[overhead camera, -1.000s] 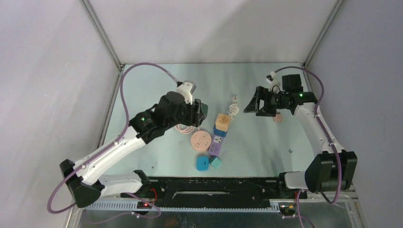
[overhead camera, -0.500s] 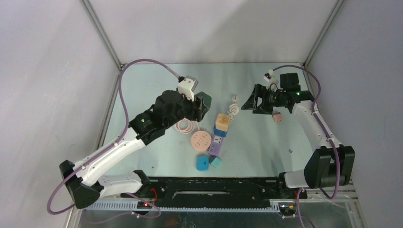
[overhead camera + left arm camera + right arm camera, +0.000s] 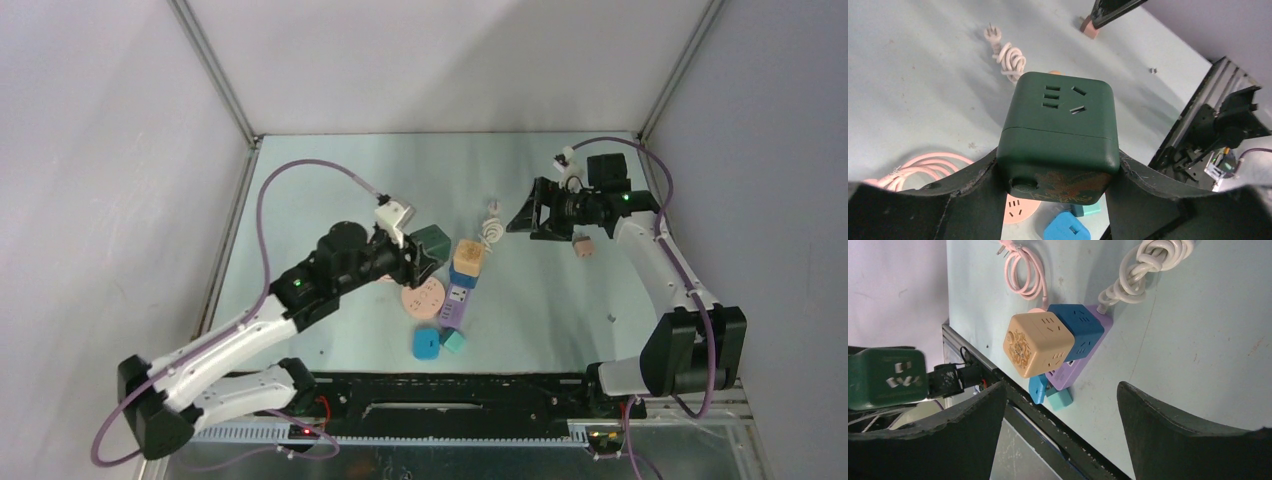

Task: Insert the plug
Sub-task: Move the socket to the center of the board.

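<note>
Green socket cube (image 3: 1060,115) is clamped in your left gripper (image 3: 428,250), up off the table (image 3: 330,170). Your right gripper (image 3: 522,217) hangs wide, empty. White plug cable (image 3: 491,228) lies coiled just beside it, behind the tan cube (image 3: 467,256).

White link shells and black joint housings on the left arm (image 3: 240,335) and the right arm (image 3: 665,270). Purple cable (image 3: 312,164) looped along each. Small green light (image 3: 297,283) on a black joint of both. White camera block (image 3: 395,215) at the left wrist. Matte black jaws, inner edges scuffed pale.
</note>
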### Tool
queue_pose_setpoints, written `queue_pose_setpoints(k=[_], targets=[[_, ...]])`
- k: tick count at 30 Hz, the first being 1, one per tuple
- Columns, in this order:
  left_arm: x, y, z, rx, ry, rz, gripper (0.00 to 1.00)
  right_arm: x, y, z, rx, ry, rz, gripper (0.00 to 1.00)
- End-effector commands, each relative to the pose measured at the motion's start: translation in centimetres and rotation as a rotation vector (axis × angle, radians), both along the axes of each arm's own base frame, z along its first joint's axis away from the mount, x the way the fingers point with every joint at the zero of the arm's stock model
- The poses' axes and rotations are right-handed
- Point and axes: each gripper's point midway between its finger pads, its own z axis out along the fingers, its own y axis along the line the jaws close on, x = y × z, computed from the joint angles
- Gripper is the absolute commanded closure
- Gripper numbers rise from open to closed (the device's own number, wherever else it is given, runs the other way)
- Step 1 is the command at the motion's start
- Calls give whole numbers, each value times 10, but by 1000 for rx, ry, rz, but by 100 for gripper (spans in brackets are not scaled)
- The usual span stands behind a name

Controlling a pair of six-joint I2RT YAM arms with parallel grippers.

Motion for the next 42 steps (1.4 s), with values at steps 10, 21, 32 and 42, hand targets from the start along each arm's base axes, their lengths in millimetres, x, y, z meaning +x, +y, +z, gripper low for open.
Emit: queue_pose_setpoints(k=[10, 21, 32, 42], targets=[[-81, 37, 112, -376, -251, -193, 100, -4, 10, 12, 57, -29, 56, 17], [-99, 45, 133, -413, -319, -250, 100, -15, 14, 28, 94, -80, 112, 9], [-89, 35, 145, -492, -235, -215, 100, -31, 16, 60, 127, -191, 143, 0], [-59, 21, 144, -709, 213, -4, 100, -39, 21, 79, 173, -216, 142, 1]])
